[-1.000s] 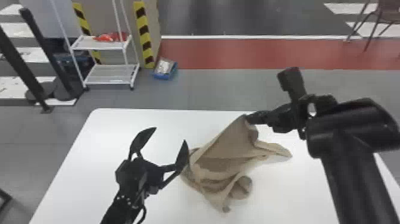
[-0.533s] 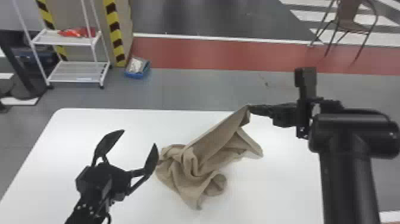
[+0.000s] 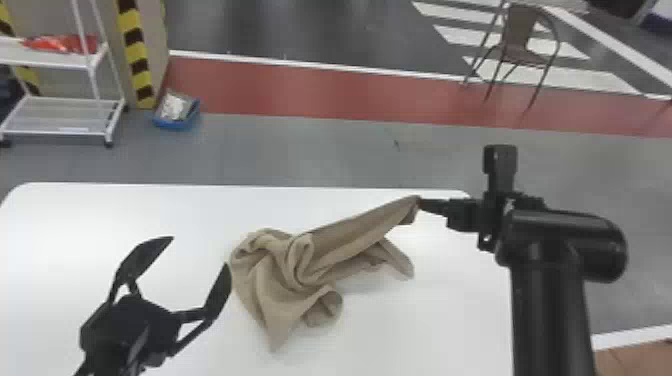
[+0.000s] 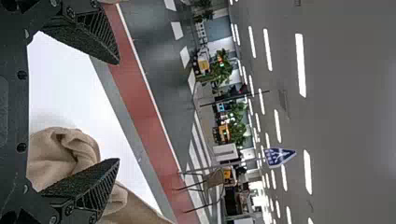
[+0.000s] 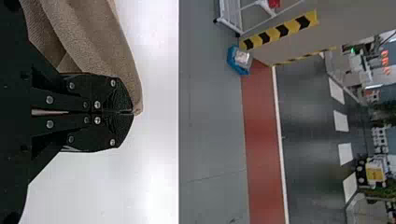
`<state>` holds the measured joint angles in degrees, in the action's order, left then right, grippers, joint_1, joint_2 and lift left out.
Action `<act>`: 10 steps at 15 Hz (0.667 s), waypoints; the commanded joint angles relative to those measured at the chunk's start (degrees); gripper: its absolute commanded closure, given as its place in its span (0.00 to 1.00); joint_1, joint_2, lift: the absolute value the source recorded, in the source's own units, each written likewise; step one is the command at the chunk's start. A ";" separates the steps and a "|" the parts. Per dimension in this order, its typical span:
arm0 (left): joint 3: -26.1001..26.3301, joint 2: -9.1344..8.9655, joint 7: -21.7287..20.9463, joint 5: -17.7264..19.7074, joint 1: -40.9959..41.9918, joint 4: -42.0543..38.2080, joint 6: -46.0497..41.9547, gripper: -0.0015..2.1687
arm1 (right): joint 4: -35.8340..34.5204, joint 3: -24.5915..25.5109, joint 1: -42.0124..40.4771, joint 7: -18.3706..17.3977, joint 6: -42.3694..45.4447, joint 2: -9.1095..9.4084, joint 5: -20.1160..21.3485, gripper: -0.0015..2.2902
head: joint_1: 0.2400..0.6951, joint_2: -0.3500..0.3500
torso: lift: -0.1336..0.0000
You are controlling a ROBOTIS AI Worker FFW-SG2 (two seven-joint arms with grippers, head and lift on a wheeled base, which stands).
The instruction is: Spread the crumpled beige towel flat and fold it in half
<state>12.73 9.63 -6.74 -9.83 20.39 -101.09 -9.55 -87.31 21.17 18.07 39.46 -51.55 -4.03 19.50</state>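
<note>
The crumpled beige cloth towel lies bunched on the smooth white table, one corner drawn out toward the robot's right and raised. The black two-fingered right gripper pinches that corner between its closed fingertips. The black two-fingered left gripper holds its fingers spread wide, empty, just beside the towel's bunched side.

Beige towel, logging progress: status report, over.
Right pincer shut on end of towel. Left pincer open beside towel. Towel crumpled, bunched folds in the way.
</note>
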 commanded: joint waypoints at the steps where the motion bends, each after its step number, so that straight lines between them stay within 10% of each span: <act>1: 1.42 -0.14 -0.03 -0.89 -0.09 0.01 1.25 0.08 | 4.51 0.36 1.44 -1.32 -1.85 -0.63 -0.08 0.53 | 1.00 0.11 | 1.00; 10: 4.32 -0.84 -6.27 8.60 -6.07 3.44 27.27 0.09 | -8.32 -0.61 -3.74 -2.46 -13.62 -0.02 -7.55 0.53 | 1.00 0.06 | 1.00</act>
<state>16.92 8.80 -12.68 -2.83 15.35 -98.00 12.40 -92.52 21.10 14.86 37.00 -62.28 -4.07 12.29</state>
